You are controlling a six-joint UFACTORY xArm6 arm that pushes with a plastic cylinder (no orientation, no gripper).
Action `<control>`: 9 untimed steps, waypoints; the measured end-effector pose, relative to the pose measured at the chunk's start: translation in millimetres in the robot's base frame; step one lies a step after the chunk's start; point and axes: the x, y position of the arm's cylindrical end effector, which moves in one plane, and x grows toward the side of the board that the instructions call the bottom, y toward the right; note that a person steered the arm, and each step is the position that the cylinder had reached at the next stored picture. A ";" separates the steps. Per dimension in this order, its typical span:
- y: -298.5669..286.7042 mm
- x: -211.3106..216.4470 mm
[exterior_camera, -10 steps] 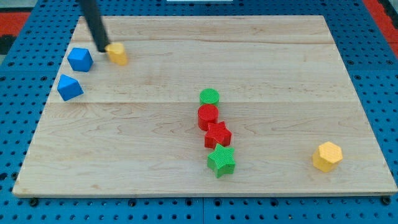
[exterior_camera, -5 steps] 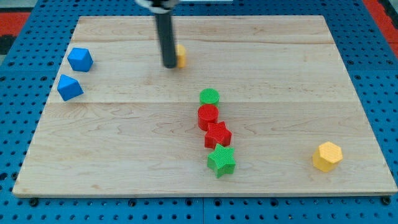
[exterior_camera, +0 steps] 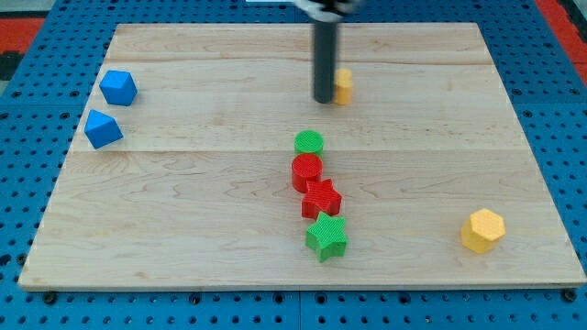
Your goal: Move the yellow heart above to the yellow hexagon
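The yellow heart (exterior_camera: 343, 86) lies on the wooden board near the view's top, a little right of centre, partly hidden by my rod. My tip (exterior_camera: 324, 99) touches the heart's left side. The yellow hexagon (exterior_camera: 482, 230) sits near the board's bottom right corner, far below and to the right of the heart.
A green round block (exterior_camera: 309, 142), a red round block (exterior_camera: 306, 170), a red star (exterior_camera: 321, 199) and a green star (exterior_camera: 326, 236) form a column at the board's centre, below my tip. Two blue blocks (exterior_camera: 117, 87) (exterior_camera: 103, 128) sit at the left edge.
My tip has pushed the yellow heart steadily to the view's right along the top of the board, from the far left to right of centre. The other blocks have not moved.
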 end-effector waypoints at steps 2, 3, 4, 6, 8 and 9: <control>-73.7 -30.6; -53.0 -54.5; 21.0 -47.6; 90.7 19.8; 93.1 14.8; 111.1 81.1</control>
